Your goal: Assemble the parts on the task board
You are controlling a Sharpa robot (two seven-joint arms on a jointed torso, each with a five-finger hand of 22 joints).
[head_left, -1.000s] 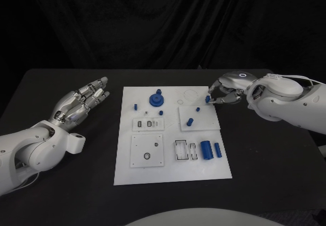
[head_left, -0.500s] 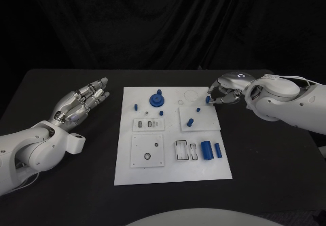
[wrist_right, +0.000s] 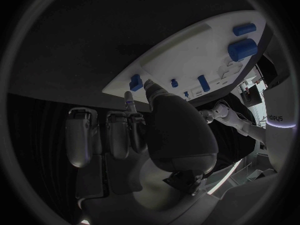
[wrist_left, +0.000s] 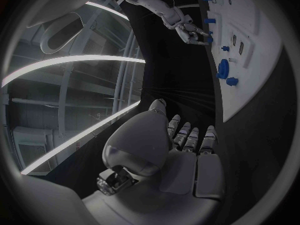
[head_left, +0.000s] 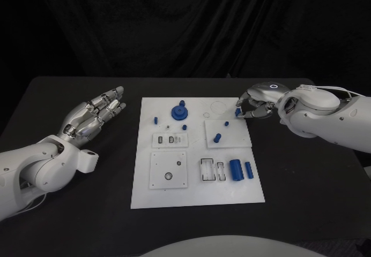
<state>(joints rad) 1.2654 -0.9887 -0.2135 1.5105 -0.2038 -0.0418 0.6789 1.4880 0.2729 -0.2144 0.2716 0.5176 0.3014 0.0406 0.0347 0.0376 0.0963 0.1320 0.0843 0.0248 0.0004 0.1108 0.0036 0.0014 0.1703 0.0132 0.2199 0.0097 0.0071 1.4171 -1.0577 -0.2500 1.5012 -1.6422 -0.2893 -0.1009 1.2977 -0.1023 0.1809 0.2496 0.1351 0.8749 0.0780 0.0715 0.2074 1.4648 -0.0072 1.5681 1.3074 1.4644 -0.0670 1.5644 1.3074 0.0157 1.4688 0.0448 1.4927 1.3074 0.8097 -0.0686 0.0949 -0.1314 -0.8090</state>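
The white task board (head_left: pixel 197 187) lies in the middle of the table. My right hand (head_left: pixel 253 106) is at its far right corner, with thumb and a finger closed on a small blue part (head_left: pixel 237 112) at the board's edge. The right wrist view shows that blue part (wrist_right: pixel 135 82) right at the fingertips (wrist_right: pixel 129 101). My left hand (head_left: pixel 94 115) hovers left of the board, fingers straight and apart, holding nothing. A round blue part with a knob (head_left: pixel 179 112) stands at the far middle of the board. Two blue cylinders (head_left: pixel 236 171) lie near the right edge.
Two small blue pegs (head_left: pixel 184 127) stand on the board's right raised white plate. An open slot block (head_left: pixel 206 170) sits beside the cylinders. Black tabletop (head_left: pixel 309 187) surrounds the board on all sides.
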